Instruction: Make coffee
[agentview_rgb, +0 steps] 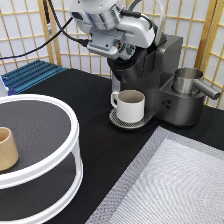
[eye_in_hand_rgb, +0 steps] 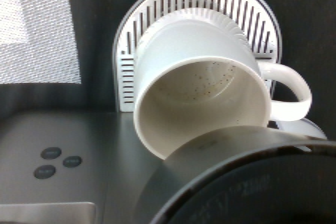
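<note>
- Here, the pincer (agentview_rgb: pixel 131 50) sits over the top of the dark coffee machine (agentview_rgb: pixel 157 82), at the exterior view's top; whether it is spread or pressed together I cannot tell.
- The coffee pod shows in neither view.
- A cream-white mug (agentview_rgb: pixel 130 105) stands on the machine's round drip tray (agentview_rgb: pixel 116 120), handle toward the exterior view's left.
- The wrist view looks down into the mug (eye_in_hand_rgb: pixel 202 100), its inside speckled.
- A tan cup (agentview_rgb: pixel 7 148) rests on the white round stand (agentview_rgb: pixel 60 165) at the exterior view's left.
- A metal pitcher (agentview_rgb: pixel 188 80) sits on the machine's right side.

A glossy cream ceramic mug (agentview_rgb: pixel 131 105) sits on the ribbed metal drip tray (eye_in_hand_rgb: pixel 129 75) of a matt dark-grey plastic coffee machine (agentview_rgb: pixel 160 80), beside a brushed steel cup (agentview_rgb: pixel 187 80), on a matt black tabletop (agentview_rgb: pixel 100 135) with a woven grey mat (agentview_rgb: pixel 175 185).
</note>
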